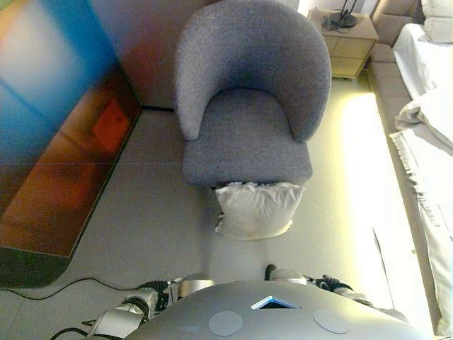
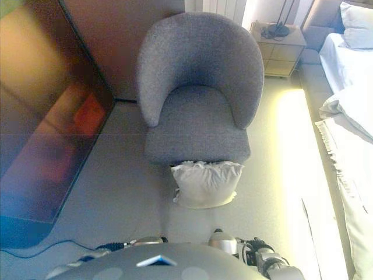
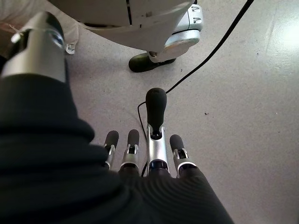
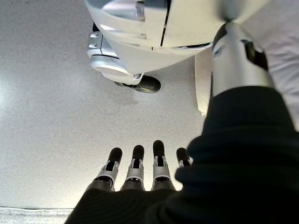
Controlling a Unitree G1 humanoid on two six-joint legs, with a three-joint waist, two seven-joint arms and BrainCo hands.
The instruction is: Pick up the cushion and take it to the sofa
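Note:
A white crumpled cushion (image 1: 256, 209) lies on the floor and leans against the front edge of a grey upholstered armchair (image 1: 248, 127); it also shows in the right eye view (image 2: 205, 184). Its top is tucked just under the seat's front. My left hand (image 3: 157, 149) hangs at my side with relaxed, straight fingers over bare floor and holds nothing. My right hand (image 4: 135, 168) hangs the same way at my other side, fingers straight and empty. Both hands are well back from the cushion, which lies straight ahead of me.
A large dark glossy panel (image 1: 64, 142) stands along the left. A wooden nightstand (image 1: 347, 39) sits at the back right. A bed with white bedding (image 1: 432, 142) runs along the right side. A brightly lit strip of floor (image 1: 354, 177) lies between armchair and bed.

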